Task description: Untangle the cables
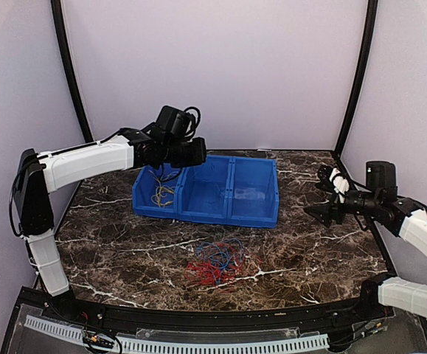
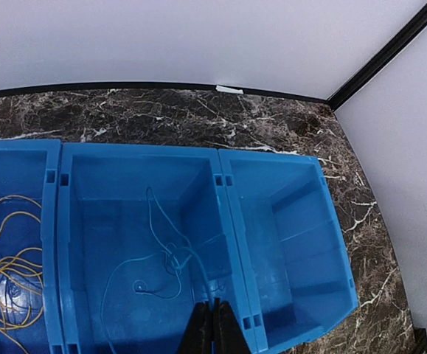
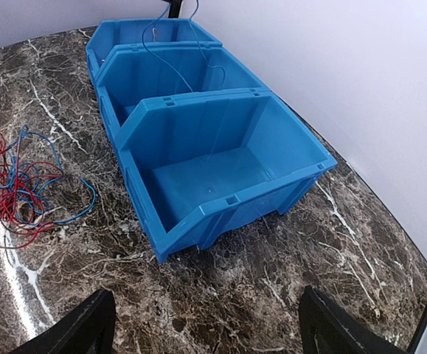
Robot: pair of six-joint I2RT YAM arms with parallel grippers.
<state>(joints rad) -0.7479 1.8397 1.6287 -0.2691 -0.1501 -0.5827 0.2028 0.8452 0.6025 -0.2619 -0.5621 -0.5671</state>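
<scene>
Three open-topped blue plastic bins [image 1: 228,212] are standing side by side toward the far part of the dark, white-veined marble tabletop [image 1: 125,251], and a sorting of wires by colour appears to be under way. The left gripper [image 2: 214,306] is hovering over the middle bin with its two fingers pressed fully together. A thin light-blue wire [image 2: 170,258] is rising from its loops on that bin's floor to the fingertips, so the gripper is apparently pinching one end of it; the right wrist view is likewise showing a strand hanging from above into that bin. A loose coil of thin yellow wires [image 2: 7,273] is lying in the left bin. The tangle of thin red and blue cables [image 1: 217,263] is lying on the tabletop in front of the bins, well apart from both grippers. The right gripper [image 3: 207,321] is hanging well above the tabletop to the right of the bins, its jaws spread wide and holding nothing. The step in hand is judged to be the depositing of a freed blue strand, with the red and blue bundle not yet separated. The next move is calling for the left fingers to part so that the strand drops clear. After that, one gripper should be pinning the tangle while the other is drawing out a single strand slowly, lest the whole bundle be dragged along.
</scene>
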